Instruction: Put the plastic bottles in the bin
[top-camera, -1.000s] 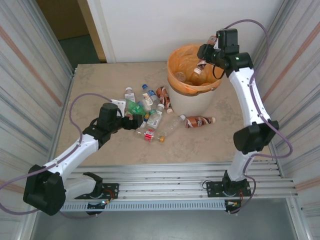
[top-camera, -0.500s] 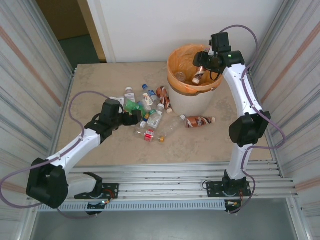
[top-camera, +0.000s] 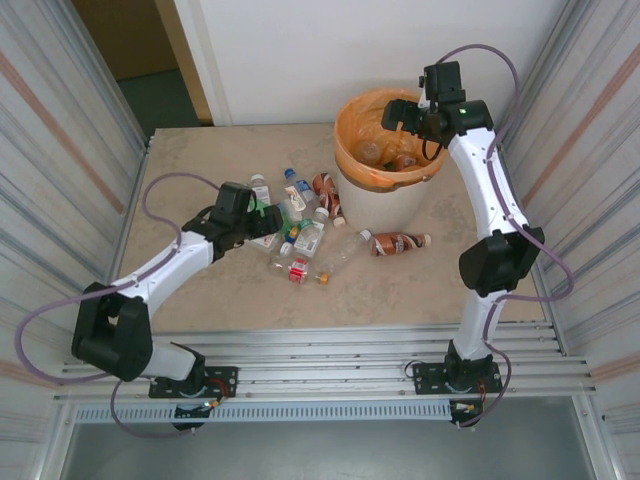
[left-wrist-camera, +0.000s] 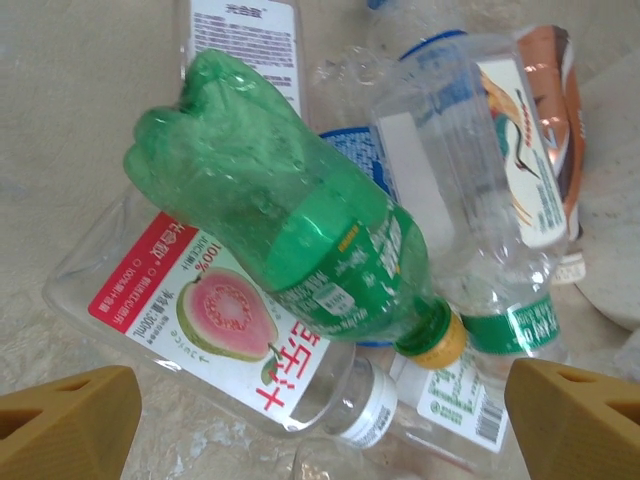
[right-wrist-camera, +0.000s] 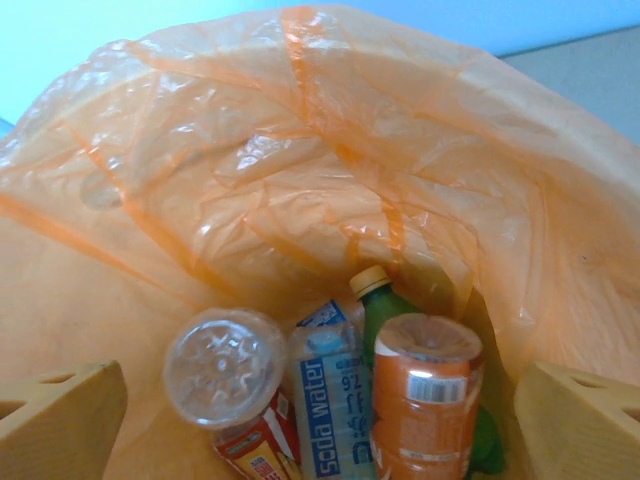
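Several plastic bottles (top-camera: 300, 235) lie in a heap left of the bin (top-camera: 375, 205), a cream-white bucket lined with an orange bag. My left gripper (top-camera: 262, 222) is low over the heap and open. A green bottle (left-wrist-camera: 290, 215) with a yellow cap lies between its fingers (left-wrist-camera: 70, 425), on top of a clear guava-labelled bottle (left-wrist-camera: 200, 310). My right gripper (top-camera: 400, 115) hangs open above the bin's mouth with nothing in it. Below it in the bag lie an orange-labelled bottle (right-wrist-camera: 425, 400), a soda water bottle (right-wrist-camera: 335, 410) and a clear bottle (right-wrist-camera: 215, 365).
A brown-labelled bottle (top-camera: 398, 242) lies alone on the table in front of the bin. Another (top-camera: 325, 190) rests against the bin's left side. A clear bottle with a red label (top-camera: 295, 268) sits nearest me. Corrugated walls close in both sides.
My right gripper has opened and the brown-labelled bottle it held has dropped into the bin. My left arm has reached forward and right onto the heap, over the green bottle.
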